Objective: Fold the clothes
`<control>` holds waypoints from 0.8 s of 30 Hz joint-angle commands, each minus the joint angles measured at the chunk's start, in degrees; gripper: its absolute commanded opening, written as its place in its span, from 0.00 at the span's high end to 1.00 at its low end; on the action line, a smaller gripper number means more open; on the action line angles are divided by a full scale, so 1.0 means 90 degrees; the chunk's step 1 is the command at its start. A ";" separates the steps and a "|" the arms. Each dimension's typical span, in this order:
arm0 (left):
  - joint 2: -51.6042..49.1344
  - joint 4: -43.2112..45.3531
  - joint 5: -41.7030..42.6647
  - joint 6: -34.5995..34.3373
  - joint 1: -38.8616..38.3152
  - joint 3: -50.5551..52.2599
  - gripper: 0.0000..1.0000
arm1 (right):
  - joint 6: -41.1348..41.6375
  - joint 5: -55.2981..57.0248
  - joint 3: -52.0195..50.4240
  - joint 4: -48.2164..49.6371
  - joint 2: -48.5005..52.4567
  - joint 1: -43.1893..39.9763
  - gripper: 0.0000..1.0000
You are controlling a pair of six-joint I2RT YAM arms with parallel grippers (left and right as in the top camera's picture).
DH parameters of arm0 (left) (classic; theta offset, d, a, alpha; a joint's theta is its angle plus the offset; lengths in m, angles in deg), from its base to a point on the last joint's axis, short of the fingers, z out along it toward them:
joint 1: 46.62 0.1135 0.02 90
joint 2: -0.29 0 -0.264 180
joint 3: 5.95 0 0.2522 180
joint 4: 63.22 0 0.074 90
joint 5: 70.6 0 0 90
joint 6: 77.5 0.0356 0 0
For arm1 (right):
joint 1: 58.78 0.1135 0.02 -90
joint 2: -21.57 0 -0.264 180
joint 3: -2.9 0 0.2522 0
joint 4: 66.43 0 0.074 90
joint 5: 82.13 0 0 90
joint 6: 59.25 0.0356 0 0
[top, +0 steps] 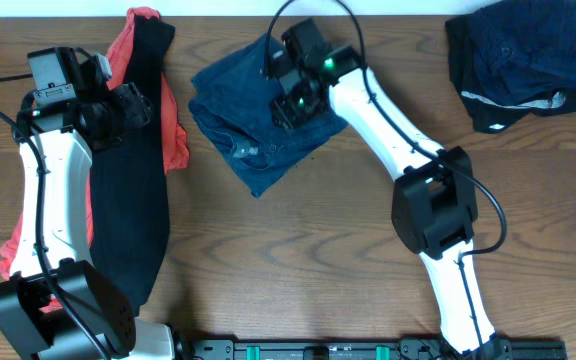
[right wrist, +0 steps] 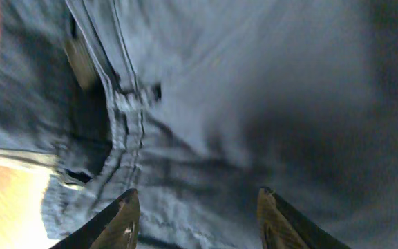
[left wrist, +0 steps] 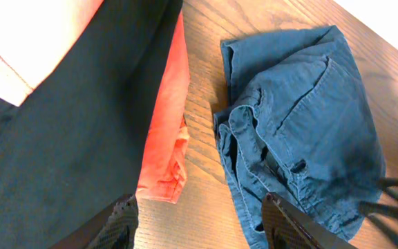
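Overhead: bare table (top: 298,270) wood fills the lower centre of the frame, between the black garment (top: 133,200) at left and the right arm. A second open strip lies upper centre-right, between the denim bundle (top: 253,125) and the dark pile (top: 513,60). The dark pile sits in the upper right corner, well apart from the rest, with a pale grey band showing at its lower edge.

The black garment runs as a long strip from top left to lower left. The red garment (top: 176,130) lies under it, showing along its right edge and again at far lower left.

The denim bundle sits upper centre, skewed to the table edges. It is blue with visible seams, and the left wrist view shows several layered edges stacked along its left side.

The left gripper (left wrist: 199,228) has its fingers spread with nothing between them. It is above the red garment's edge and the wood just beside the denim.

The right gripper (right wrist: 195,221) also has its fingers apart and holds nothing, close over the denim. That view is blurred, so contact cannot be told.
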 commanded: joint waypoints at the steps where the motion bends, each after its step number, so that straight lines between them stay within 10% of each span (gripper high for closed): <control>1: -0.0100 0.0019 -0.0085 -0.0036 -0.0007 0.0051 0.40 | -0.0255 0.0022 -0.0369 0.0146 -0.0032 0.0136 0.49; 24: -0.0100 0.0019 -0.0104 -0.0036 -0.0007 0.0053 0.40 | -0.0362 0.1494 -0.1802 0.1037 -0.0032 -0.0476 0.37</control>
